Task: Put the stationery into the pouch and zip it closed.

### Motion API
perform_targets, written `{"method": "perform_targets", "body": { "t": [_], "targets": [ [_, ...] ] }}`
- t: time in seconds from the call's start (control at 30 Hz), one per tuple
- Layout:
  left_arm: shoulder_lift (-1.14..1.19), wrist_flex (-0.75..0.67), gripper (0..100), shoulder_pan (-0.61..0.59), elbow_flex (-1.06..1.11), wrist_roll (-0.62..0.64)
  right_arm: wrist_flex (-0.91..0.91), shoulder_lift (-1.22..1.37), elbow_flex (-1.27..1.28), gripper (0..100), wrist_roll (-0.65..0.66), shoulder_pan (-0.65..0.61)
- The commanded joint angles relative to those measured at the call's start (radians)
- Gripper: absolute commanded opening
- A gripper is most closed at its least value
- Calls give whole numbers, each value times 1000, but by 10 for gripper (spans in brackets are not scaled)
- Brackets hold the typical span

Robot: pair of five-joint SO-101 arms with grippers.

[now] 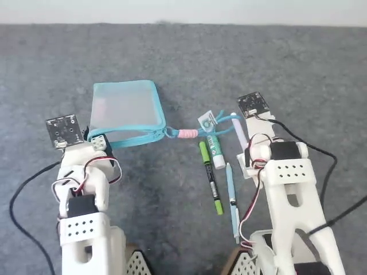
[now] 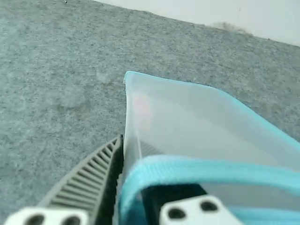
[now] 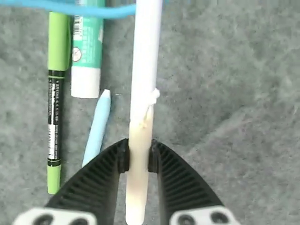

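The right gripper [image 3: 138,158] is clamped on a pale pen [image 3: 144,70], its two dark fingers pressed against the barrel near one end, with the rest of the pen running out ahead of the fingertips. Just beside the gripper, on the side toward the other arm, lie a light blue pen [image 3: 97,129], a teal-and-white glue stick [image 3: 86,56] and, farthest out, a green pen [image 3: 55,93], all flat on the grey carpet [image 1: 287,69]. A blue cord [image 3: 93,8] crosses under the held pen beyond the fingertips. The right arm stretches forward over the carpet with its wrist tipped down.

The left gripper [image 1: 100,141] is closed on the near corner of the pouch [image 2: 197,122]: a ribbed finger [image 2: 96,176] lies against the outside of the translucent wall and the other sits under the blue rim. The left arm is bent low with its wrist just behind that corner.

The pouch lies flat ahead of the left gripper. A faint pink patch shows through its wall, though what it is cannot be told. Its pink zipper pull [image 1: 188,133] trails toward the right gripper.
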Motion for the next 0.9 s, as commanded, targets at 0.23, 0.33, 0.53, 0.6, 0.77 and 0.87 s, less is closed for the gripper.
{"method": "perform_targets", "body": {
  "t": [0.23, 0.33, 0.53, 0.6, 0.77, 0.87],
  "targets": [
    [8, -6, 12, -9, -74, 21, 120, -48, -61, 8, 157, -19],
    [8, -8, 12, -11, -76, 21, 180, -50, -61, 8, 250, -54],
    [8, -9, 12, -51, -91, 23, 193, -111, -69, 8, 368, 18],
    [9, -9, 12, -74, -93, 25, 194, -145, -83, 8, 387, 91],
    [9, -9, 12, -69, -90, 25, 242, -209, -84, 8, 419, 162],
    [9, -6, 12, -35, -85, 18, 275, -237, -103, 8, 414, 127]
  ]
}}
